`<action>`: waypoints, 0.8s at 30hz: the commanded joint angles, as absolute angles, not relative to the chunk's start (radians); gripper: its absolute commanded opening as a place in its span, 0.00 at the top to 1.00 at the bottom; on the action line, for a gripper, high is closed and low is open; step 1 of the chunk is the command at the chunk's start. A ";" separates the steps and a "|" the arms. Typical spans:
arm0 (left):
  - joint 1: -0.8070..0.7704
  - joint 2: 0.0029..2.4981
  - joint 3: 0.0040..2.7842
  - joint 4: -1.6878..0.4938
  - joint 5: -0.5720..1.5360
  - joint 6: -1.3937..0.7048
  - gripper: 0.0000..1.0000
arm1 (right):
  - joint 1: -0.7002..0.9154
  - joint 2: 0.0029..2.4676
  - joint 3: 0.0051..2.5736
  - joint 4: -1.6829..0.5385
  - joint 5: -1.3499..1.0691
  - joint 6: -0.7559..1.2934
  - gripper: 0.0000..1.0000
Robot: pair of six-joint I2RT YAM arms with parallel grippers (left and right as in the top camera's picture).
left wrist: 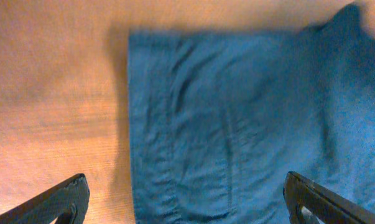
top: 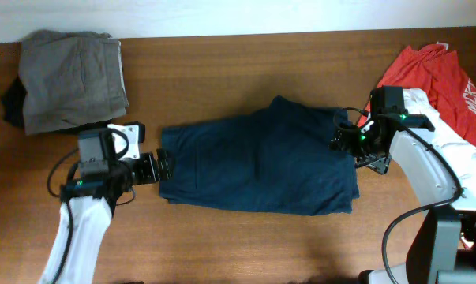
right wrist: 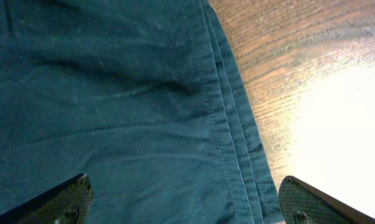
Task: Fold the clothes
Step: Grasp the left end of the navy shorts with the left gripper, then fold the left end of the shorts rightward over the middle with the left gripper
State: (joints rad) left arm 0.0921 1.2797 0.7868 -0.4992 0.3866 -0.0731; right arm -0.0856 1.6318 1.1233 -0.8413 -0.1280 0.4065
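Overhead alone gives you grey pile (top: 72, 79) and red shirt (top: 449, 75) flanking the blue shorts (top: 261, 162), flat between left gripper (top: 162, 167) and right gripper (top: 344, 142); cropped wrist views show jaws wide, apparently empty.

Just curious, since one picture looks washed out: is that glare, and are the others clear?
Right wrist view: yes, strong glare whitens the table beside the blue garment. Left wrist view: soft, slightly blurred. Overhead view: evenly lit, sharp.
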 commanded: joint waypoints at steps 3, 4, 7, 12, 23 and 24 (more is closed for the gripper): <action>0.094 1.634 0.837 -0.385 0.533 -0.051 0.01 | -0.089 1.628 1.134 -0.842 -0.119 0.397 0.01; 0.093 1.683 0.837 -0.373 0.574 -0.051 0.01 | -0.089 1.628 1.134 -0.841 -0.119 0.397 0.01; 0.082 1.818 0.837 -0.371 0.633 -0.052 0.05 | -0.089 1.628 1.134 -0.842 -0.119 0.397 0.01; 0.043 1.855 0.841 -0.404 0.516 -0.146 0.99 | -0.089 1.628 1.134 -0.842 -0.119 0.397 0.01; 0.066 1.787 1.786 -1.366 -0.128 -0.216 1.00 | -0.089 1.628 1.134 -0.841 -0.119 0.397 0.01; 0.056 1.775 1.883 -1.449 -0.129 -0.216 0.99 | -0.089 1.628 1.134 -0.842 -0.119 0.397 0.01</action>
State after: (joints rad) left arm 0.0647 1.8332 1.7187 -1.3460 -0.0830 -0.2035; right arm -0.0856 1.6325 1.1240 -0.8410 -0.1276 0.4072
